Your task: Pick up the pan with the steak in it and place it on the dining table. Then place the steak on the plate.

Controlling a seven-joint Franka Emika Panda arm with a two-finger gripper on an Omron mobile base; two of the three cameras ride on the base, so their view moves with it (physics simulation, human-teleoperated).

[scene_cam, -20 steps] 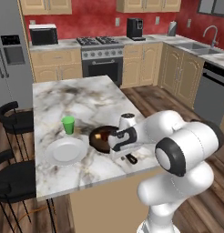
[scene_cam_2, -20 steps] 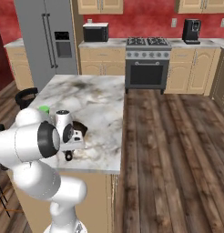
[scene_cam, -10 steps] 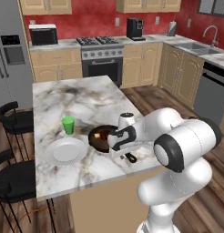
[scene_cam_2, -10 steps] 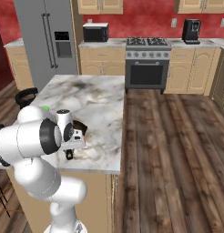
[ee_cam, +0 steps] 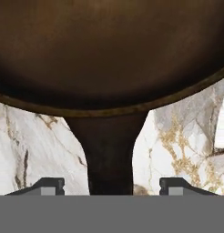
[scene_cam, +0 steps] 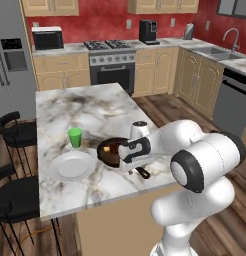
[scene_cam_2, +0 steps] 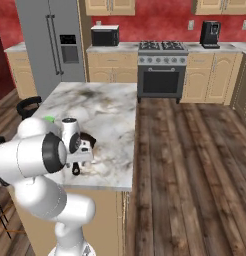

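You have just let go: the gripper (ee_cam: 112,185) has spread wide on either side of the pan (scene_cam: 111,151) handle; the pan sits on the dining table (scene_cam: 90,112) beside the plate (scene_cam: 72,166); the steak (scene_cam: 111,148) is next.

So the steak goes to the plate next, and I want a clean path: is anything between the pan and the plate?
Nothing visible does. The pan sits on the dining table right beside the plate, bare marble between them. The green cup stands behind, off that line.
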